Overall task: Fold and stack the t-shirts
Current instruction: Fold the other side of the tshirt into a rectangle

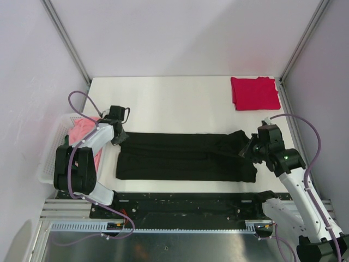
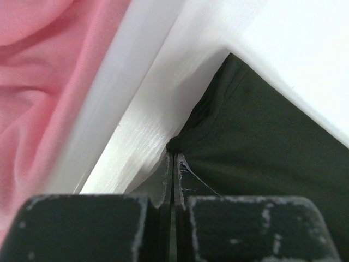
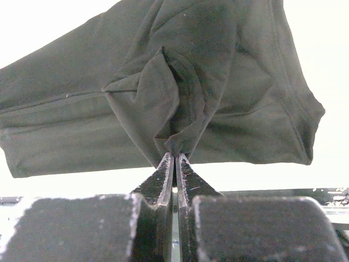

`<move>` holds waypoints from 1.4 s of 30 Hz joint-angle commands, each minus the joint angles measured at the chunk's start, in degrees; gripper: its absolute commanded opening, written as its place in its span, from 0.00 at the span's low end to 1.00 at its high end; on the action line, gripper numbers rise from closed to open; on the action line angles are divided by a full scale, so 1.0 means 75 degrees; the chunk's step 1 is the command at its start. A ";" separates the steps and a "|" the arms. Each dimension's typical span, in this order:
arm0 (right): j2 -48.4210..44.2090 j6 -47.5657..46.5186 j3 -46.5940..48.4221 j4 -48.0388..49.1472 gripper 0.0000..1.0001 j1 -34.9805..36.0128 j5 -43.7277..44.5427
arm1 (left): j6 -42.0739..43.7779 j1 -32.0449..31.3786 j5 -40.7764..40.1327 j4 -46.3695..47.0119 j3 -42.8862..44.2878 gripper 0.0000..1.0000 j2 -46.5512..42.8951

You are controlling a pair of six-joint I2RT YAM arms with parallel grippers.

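Pinching the black t-shirt at both ends, left hand and right hand hold a half-folded strip. Red t-shirt lies folded far right; pink garment awaits.

The left arm and the right arm look the same. Each has smooth white shells and chunky black joints. A thin purple-grey cable loops off each arm. The left gripper and the right gripper have black fingers that get thin at the tips. Their boxy black bodies have chalky white scratches all over.
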 commanded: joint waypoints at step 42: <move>-0.0455 0.1547 -0.1379 -0.0106 0.07 0.1901 0.0495 | 0.0193 0.0078 0.0303 -0.0002 -0.0127 0.54 -0.0918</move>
